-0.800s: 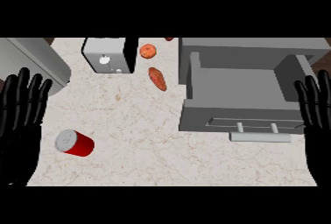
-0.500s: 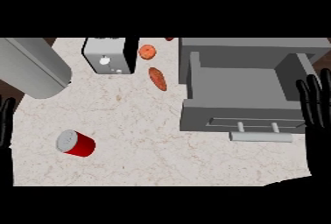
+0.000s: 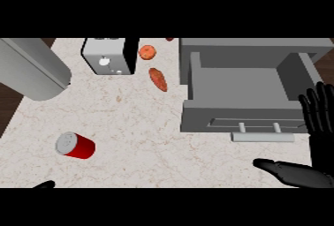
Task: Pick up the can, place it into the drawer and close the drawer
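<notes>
The red can [image 3: 77,146] stands upright at the counter's lower left, grey lid facing up. At the right the grey drawer [image 3: 195,84] stands pulled open, with nothing showing inside and its bar handle [image 3: 262,137] toward me. My right hand [image 3: 321,150] is at the right edge beside the drawer's front, open, fingers straight up and thumb stretched left below the handle; it touches nothing. Of my left hand [image 3: 44,184] only a black tip shows at the bottom left, below the can and apart from it.
A grey and black toaster-like box [image 3: 108,55] stands at the back. An orange round item [image 3: 147,52] and a reddish-brown long item [image 3: 158,79] lie between it and the drawer. A thick grey cylinder [image 3: 32,66] crosses the upper left corner.
My left hand has sunk from the left edge to the bottom, almost out of view. The right hand has dropped slightly and its thumb now shows. The can and the drawer have not moved.
</notes>
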